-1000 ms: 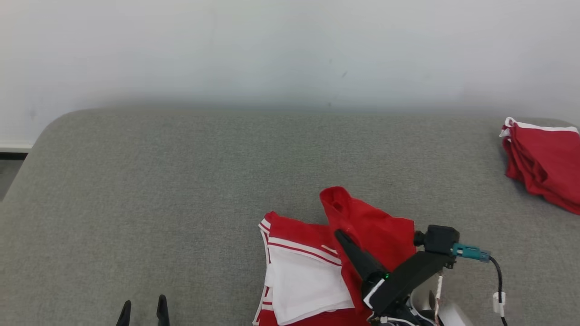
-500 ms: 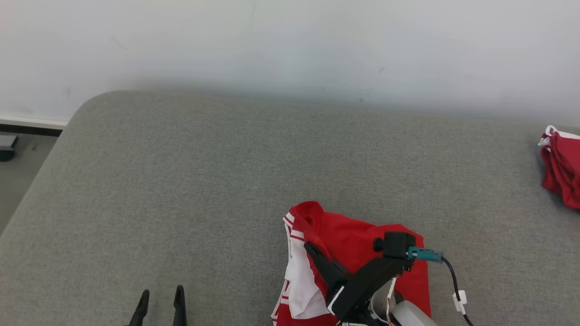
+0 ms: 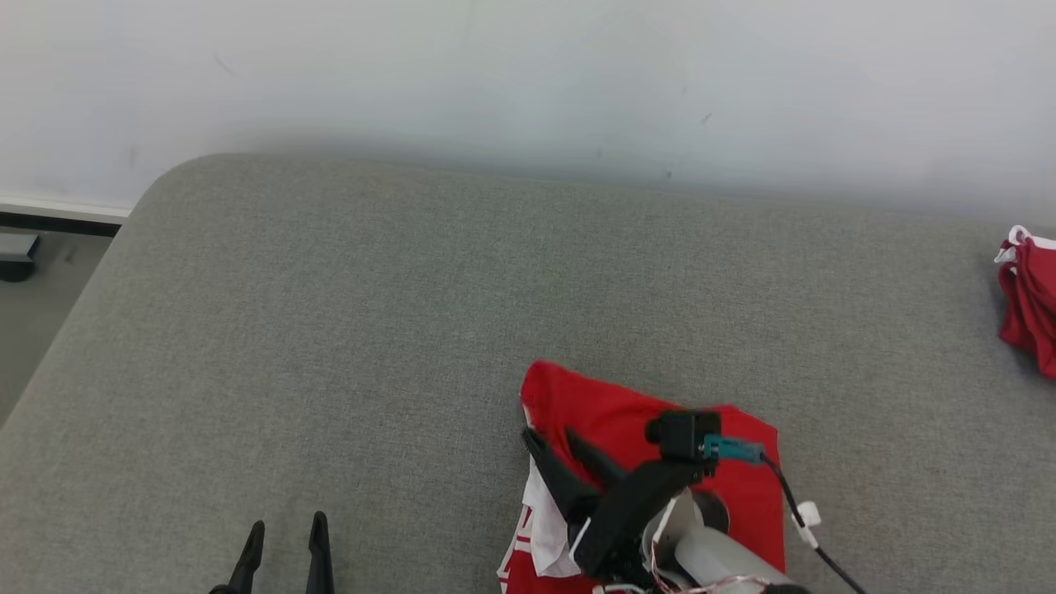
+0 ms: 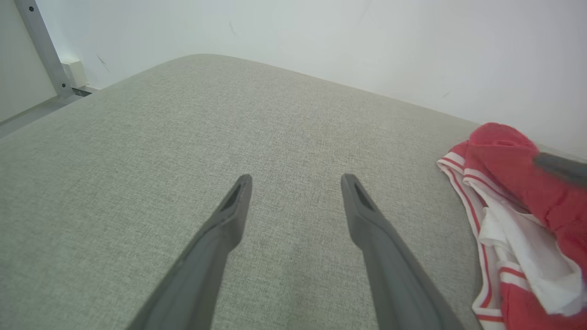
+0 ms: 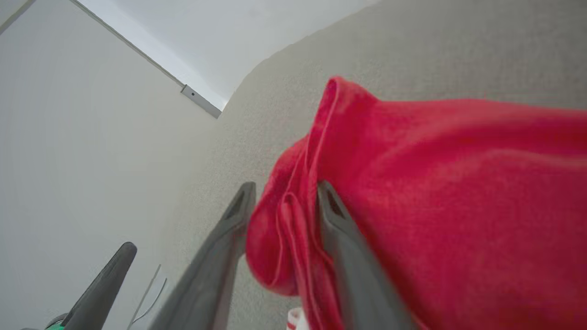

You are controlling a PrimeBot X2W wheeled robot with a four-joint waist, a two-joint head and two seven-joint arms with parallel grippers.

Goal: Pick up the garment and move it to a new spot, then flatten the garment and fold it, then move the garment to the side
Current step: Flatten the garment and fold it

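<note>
The garment (image 3: 610, 404) is red with white panels and striped trim, lying bunched on the grey cushion (image 3: 396, 330) at the lower middle. My right gripper (image 3: 551, 436) rests on its left edge with fingers spread apart. In the right wrist view a red fold of the garment (image 5: 435, 183) still bulges between the parted fingers of the right gripper (image 5: 285, 185). My left gripper (image 3: 287, 525) stands open and empty at the lower left. In its wrist view the left gripper (image 4: 297, 178) hovers over bare cushion, with the garment (image 4: 504, 183) off to its right.
A second red pile with white trim (image 3: 1027, 297) lies at the cushion's far right edge. A pale wall (image 3: 528, 74) runs behind the cushion. The cushion's rounded left corner drops to the floor (image 3: 33, 280). Wide bare cushion lies left of and behind the garment.
The head camera has shifted. My right gripper's fingers, shut on the garment before, have parted. The red fold now lies lower and covers more of the white panel. The left gripper stays open.
</note>
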